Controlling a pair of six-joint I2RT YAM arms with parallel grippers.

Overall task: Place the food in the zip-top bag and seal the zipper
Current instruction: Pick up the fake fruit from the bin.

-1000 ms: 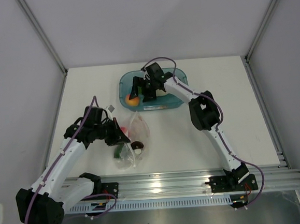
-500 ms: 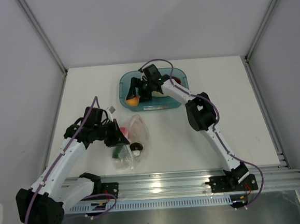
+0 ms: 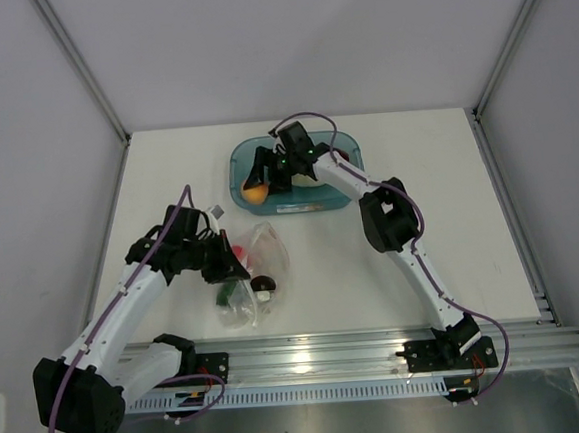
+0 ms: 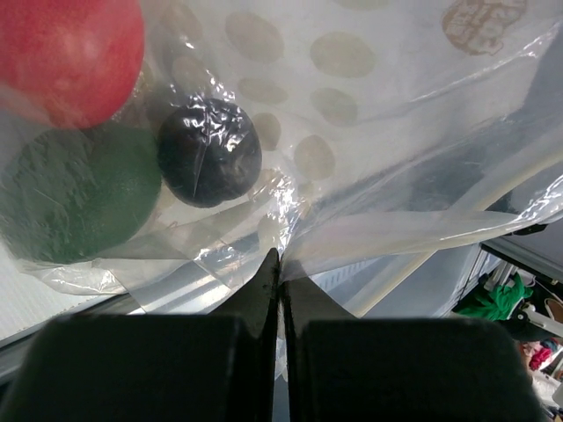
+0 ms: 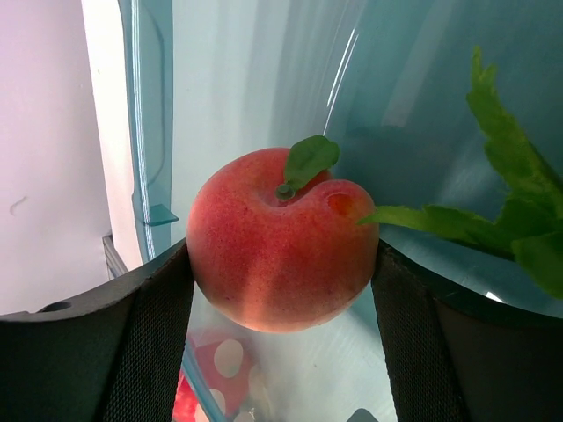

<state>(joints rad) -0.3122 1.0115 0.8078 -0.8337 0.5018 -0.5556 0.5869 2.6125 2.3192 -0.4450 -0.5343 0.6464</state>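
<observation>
- Top view: my left hand (image 3: 228,268) pinches the one zip-top bag (image 3: 264,251) on the table (image 3: 450,214), and my right hand (image 3: 260,182) is down in the one teal tub (image 3: 343,200).
- Left wrist: the jaws are shut tight on the bag's film. Three pieces are inside — one red fruit (image 4: 70,53), one green fruit (image 4: 75,207), one dark purple fruit (image 4: 209,151).
- Right wrist: the pads (image 5: 154,321) touch both sides of one peach (image 5: 281,251) — the picking step. Next, I judge, lift it clear and carry it to the bag's mouth.

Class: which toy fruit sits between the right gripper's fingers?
The peach with the green leaf, in the teal tub, between both fingers. The red piece, green piece and dark purple piece lie inside the clear bag instead.
</observation>
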